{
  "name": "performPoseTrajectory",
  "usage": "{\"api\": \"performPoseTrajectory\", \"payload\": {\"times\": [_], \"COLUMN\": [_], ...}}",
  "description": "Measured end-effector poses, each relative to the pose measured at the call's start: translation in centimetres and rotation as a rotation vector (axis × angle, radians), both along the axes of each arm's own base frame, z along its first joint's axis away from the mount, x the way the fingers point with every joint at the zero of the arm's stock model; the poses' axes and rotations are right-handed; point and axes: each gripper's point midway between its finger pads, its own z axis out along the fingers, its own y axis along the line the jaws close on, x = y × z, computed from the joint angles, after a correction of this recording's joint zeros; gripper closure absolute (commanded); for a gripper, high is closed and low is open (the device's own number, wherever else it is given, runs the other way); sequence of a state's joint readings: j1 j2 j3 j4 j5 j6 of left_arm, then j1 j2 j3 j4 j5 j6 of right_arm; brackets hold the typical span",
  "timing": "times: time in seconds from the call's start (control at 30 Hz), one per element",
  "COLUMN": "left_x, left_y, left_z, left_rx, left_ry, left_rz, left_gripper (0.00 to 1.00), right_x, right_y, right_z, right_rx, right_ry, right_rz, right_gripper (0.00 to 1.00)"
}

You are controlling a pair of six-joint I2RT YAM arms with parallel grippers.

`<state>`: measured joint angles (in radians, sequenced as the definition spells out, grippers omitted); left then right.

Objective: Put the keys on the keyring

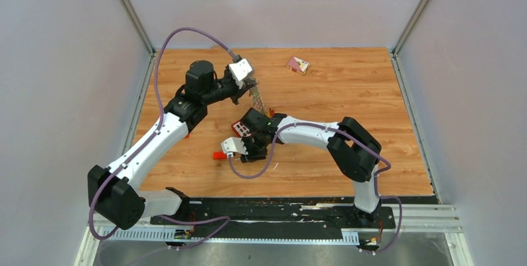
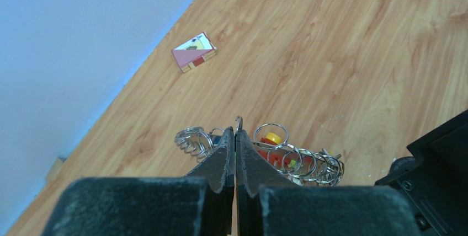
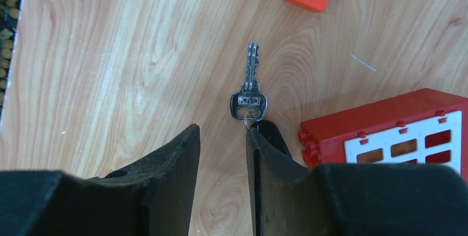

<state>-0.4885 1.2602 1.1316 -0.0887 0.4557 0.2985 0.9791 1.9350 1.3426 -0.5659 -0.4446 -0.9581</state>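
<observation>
1. A light wood-grain desk (image 1: pixel 348 92) filled the middle of the overhead view, its grain running side to side.
2. Plain pale grey walls (image 1: pixel 56 61) rose along the desk's left, far and right edges.
3. Slim metal posts (image 1: pixel 128 10) stood at the two far corners.
4. A black strip (image 1: pixel 279 207) and a pale metal rail (image 1: pixel 429 216) ran along the near edge.
5. The light was soft and even, and shadows on the wood were faint.
</observation>
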Motion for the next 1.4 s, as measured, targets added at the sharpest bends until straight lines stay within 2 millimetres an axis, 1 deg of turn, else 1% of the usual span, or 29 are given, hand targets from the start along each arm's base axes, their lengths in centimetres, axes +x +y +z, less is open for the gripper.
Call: {"api": "performPoseTrajectory", "payload": {"times": [0.2,0.27,0.37,0.5,0.6,0.73,0.9,1.0,1.13,1.4], "left_x": [-0.7,-0.9,-1.1,-1.3,-1.4,-1.6,-1.8,-1.9,-2.0,-2.0], "left_y": [0.0,0.0,-0.1,-0.1,-0.2,-0.3,-0.3,-0.4,-0.3,-0.2], "left_z": [-2.1,-2.7,-3.2,-3.2,-3.3,-3.3,-3.1,-3.0,-3.2,-3.5], "left_rx": [0.018,0.023,0.026,0.025,0.024,0.021,0.018,0.016,0.016,0.041], "left_ry": [0.039,0.053,0.064,0.065,0.067,0.069,0.067,0.065,0.065,0.044], "left_rz": [-0.021,-0.028,-0.037,-0.044,-0.05,-0.062,-0.069,-0.074,-0.076,-0.085], "left_gripper": [1.0,1.0,1.0,1.0,1.0,1.0,1.0,1.0,1.0,1.0], "right_x": [0.7,0.8,1.0,1.4,1.6,1.8,2.0,2.1,2.1,1.8], "right_y": [0.2,0.2,0.3,0.4,0.4,0.3,0.5,0.5,0.5,0.3], "right_z": [-1.1,-1.2,-1.2,-1.0,-1.2,-1.8,-1.8,-1.8,-1.7,-1.3], "right_rx": [-0.036,-0.04,-0.043,-0.044,-0.05,-0.065,-0.065,-0.068,-0.068,-0.069], "right_ry": [-0.014,-0.017,-0.025,-0.041,-0.048,-0.053,-0.062,-0.066,-0.069,-0.058], "right_rz": [0.005,0.005,0.004,0.003,0.003,0.004,0.004,0.004,0.005,0.001], "right_gripper": [0.65,0.68,0.68,0.7,0.78,0.81,0.84,0.9,1.0,1.0]}}
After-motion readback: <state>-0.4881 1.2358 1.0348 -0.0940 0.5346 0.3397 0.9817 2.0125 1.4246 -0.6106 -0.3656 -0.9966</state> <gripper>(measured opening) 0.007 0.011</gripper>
